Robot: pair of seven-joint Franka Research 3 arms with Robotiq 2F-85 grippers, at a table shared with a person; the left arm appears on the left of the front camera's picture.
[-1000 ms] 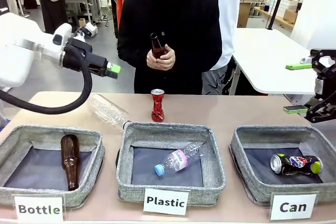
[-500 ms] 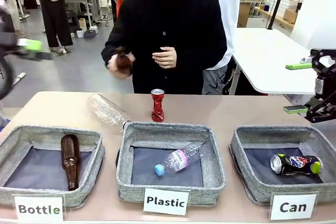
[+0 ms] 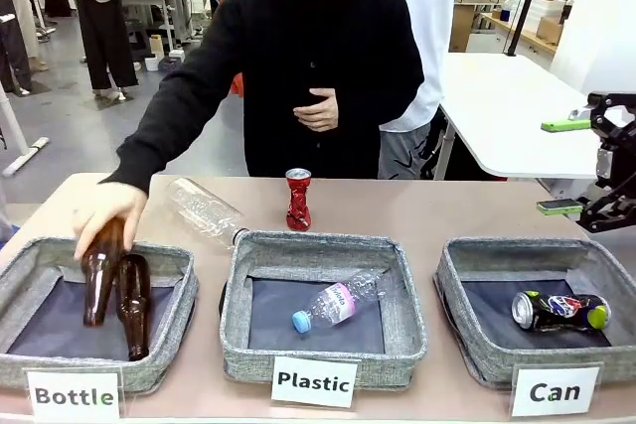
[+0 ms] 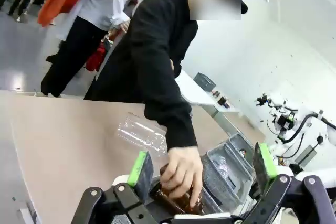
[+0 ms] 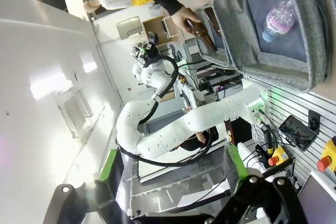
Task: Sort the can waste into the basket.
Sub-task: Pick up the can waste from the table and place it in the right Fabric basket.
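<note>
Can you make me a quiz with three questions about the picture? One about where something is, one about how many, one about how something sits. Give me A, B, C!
1. Where is the red can? A on the floor. B standing on the table behind the Plastic bin. C under a sign.
2. How many brown bottles are at the Bottle bin? A one. B two. C four.
3. How is the dark can in the Can basket? A lying on its side. B standing up. C squeezed in a hand.
Answers: 1 B, it stands upright past that bin's far rim. 2 B, one lies inside, and the person's hand holds another beside it. 3 A, it lies flat on the basket's floor.
</note>
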